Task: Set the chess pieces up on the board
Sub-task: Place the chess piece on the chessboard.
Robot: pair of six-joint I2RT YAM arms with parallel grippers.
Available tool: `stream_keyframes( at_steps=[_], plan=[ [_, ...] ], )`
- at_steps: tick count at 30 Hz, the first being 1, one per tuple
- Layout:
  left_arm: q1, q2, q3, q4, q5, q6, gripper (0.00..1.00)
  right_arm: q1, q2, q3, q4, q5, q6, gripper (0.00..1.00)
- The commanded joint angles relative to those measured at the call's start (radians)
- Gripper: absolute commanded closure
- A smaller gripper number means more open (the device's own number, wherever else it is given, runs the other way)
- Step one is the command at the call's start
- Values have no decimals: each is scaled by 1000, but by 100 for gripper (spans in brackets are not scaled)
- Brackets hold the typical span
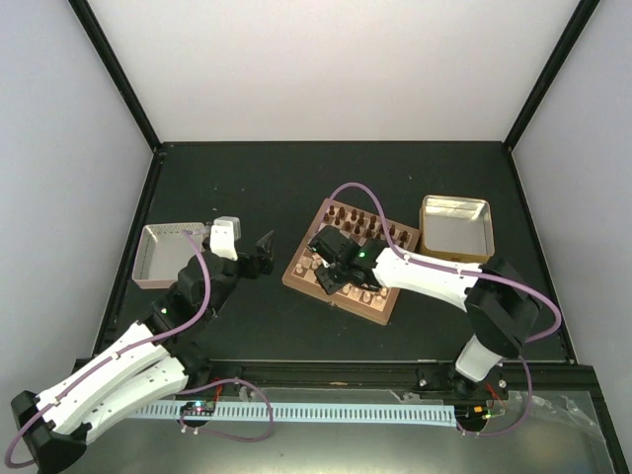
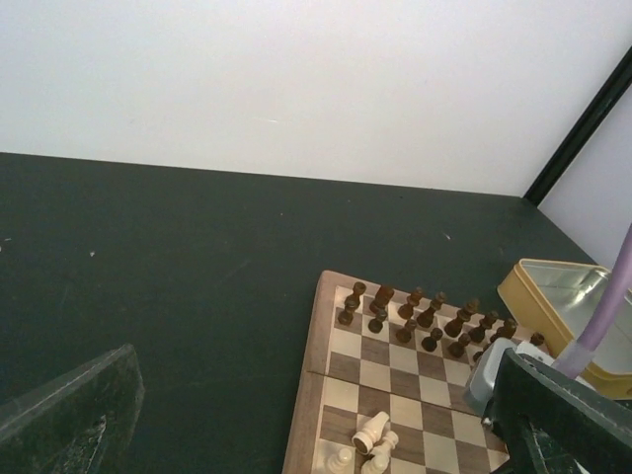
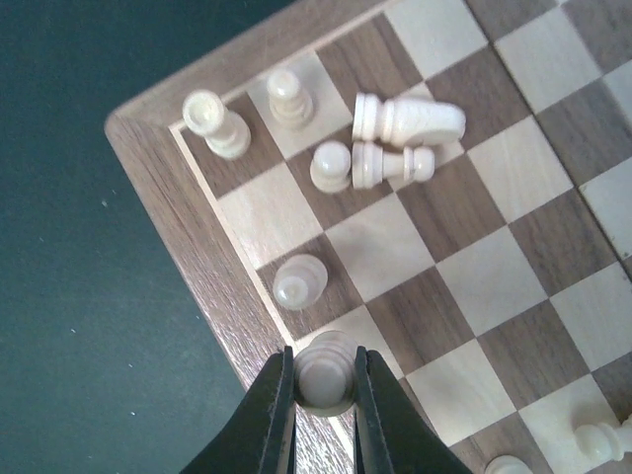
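The board (image 1: 314, 278) lies mid-table, turned at an angle. Dark brown chess pieces (image 2: 425, 318) stand in two rows along its far side. My right gripper (image 3: 324, 370) is shut on a pale cream piece (image 3: 326, 383), held upright over a light square at the board's edge. Just beyond it another cream piece (image 3: 299, 281) stands on a dark square. Near the corner three cream pieces (image 3: 219, 123) stand and two more lie toppled (image 3: 407, 118). My left gripper (image 1: 262, 255) hangs open and empty over the table, left of the board.
A metal tray (image 1: 163, 255) sits at the left behind my left arm. A second metal tray (image 1: 456, 227) stands just right of the board. The right arm (image 1: 434, 276) stretches across the board's near right part.
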Motion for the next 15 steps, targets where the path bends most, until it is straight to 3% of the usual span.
stream_keyframes(
  at_steps=[1, 15],
  plan=[
    [8, 11, -2, -5, -19, 8, 1, 10, 28, 28, -48, 24, -29, 90],
    [14, 35, -3, 2, -14, 11, 1, 10, 66, 32, -49, 32, -50, 84]
  ],
)
